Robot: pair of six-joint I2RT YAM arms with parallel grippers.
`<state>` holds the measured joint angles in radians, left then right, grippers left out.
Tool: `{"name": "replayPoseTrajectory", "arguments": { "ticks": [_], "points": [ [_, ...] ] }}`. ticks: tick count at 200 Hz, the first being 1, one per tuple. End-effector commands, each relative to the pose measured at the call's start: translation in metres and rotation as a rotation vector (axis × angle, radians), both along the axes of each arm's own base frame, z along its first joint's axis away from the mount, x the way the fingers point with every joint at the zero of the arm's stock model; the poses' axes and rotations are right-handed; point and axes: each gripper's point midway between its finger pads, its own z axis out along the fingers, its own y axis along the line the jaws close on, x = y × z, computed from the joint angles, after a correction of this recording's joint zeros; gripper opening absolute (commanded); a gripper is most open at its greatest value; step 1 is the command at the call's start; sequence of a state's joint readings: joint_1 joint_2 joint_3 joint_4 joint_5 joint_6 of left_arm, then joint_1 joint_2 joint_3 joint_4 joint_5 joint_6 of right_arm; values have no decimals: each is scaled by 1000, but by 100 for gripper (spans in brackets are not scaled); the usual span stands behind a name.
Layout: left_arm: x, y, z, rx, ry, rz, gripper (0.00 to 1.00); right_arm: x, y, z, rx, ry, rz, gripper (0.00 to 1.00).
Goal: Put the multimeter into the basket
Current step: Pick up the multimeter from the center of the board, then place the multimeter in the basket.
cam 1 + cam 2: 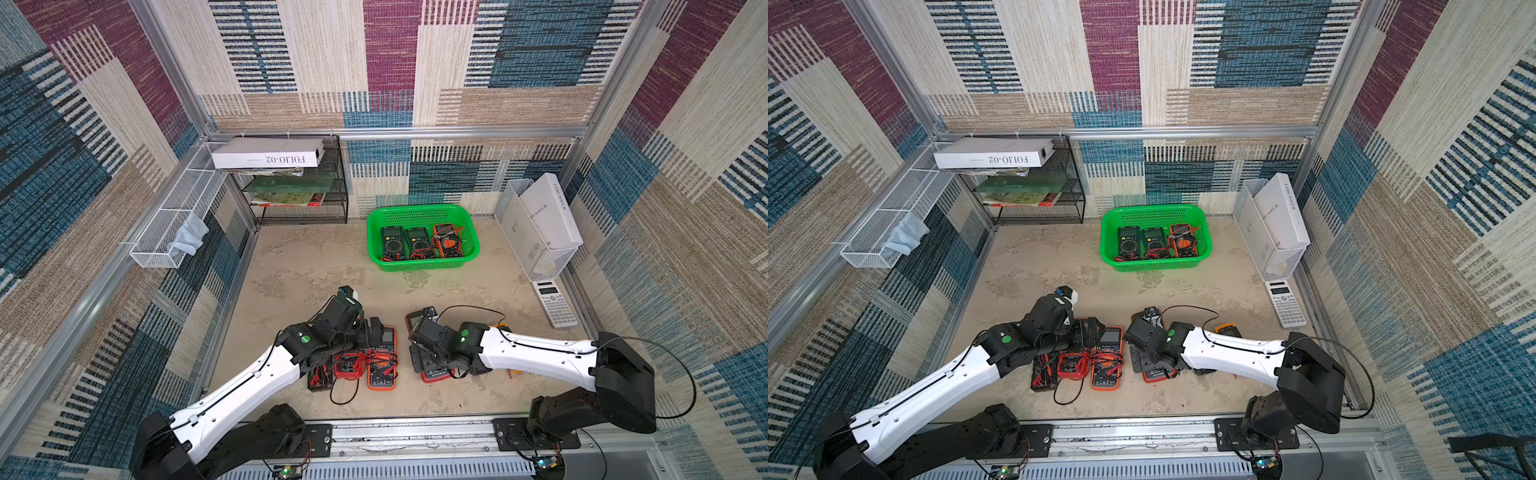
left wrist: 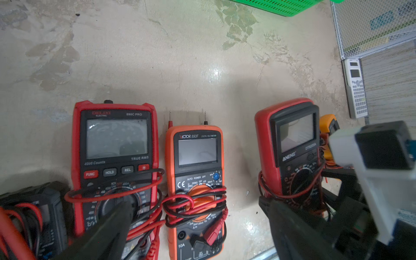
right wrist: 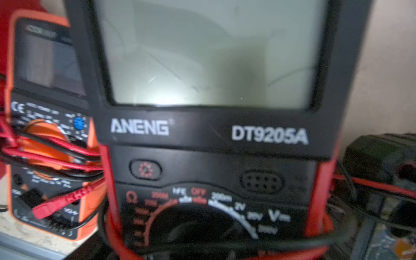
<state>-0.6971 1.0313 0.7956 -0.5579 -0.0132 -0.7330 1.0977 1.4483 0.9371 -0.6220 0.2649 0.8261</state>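
Three multimeters (image 1: 415, 243) already fill the bottom of the green basket (image 1: 419, 266), far across the worktop (image 1: 311, 266). One more must lie on top and might tip or slide out.

The red ANENG multimeter (image 2: 292, 144) is held tilted over the near side, a bit right of the middle. The right fingers (image 1: 420, 363) are low and pinching it. The left fingers (image 2: 108, 225) are spread wide close beside it, so the arms could bump. Its wrapped wires (image 2: 270, 193) might catch.

Five others lie on the worktop: two black meters (image 1: 318, 380), a red meter (image 2: 114, 139), an orange meter (image 2: 195, 157) and a mostly hidden yellow meter (image 2: 327, 121). There is one basket and one calculator (image 1: 555, 303).
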Motion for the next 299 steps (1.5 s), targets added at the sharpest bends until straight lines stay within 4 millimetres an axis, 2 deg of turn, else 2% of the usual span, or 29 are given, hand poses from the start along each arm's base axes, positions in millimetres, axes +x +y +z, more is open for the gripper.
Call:
{"name": "replayPoseTrajectory", "arguments": {
  "ticks": [1,47,83,87,144,187,217,280,299],
  "points": [
    [3,4,5,19,-17,15,100,8,0,16,12,-42,-15,85],
    [8,10,17,30,-47,26,100,19,5,43,67,-84,-26,85],
    [16,15,34,36,-82,27,100,33,13,71,130,-134,-24,84],
    [17,15,36,34,-84,28,100,42,8,74,133,-142,-48,84],
    [37,21,62,24,-132,45,100,78,15,114,217,-213,-62,84],
    [50,27,71,15,-135,59,100,107,23,134,258,-243,-65,84],
    [56,32,68,11,-120,71,100,137,26,140,270,-257,-69,84],
    [73,42,63,-5,-96,96,100,218,37,160,288,-306,-77,84],
    [80,42,63,-11,-87,92,99,240,44,158,281,-313,-77,84]
  ]
}}
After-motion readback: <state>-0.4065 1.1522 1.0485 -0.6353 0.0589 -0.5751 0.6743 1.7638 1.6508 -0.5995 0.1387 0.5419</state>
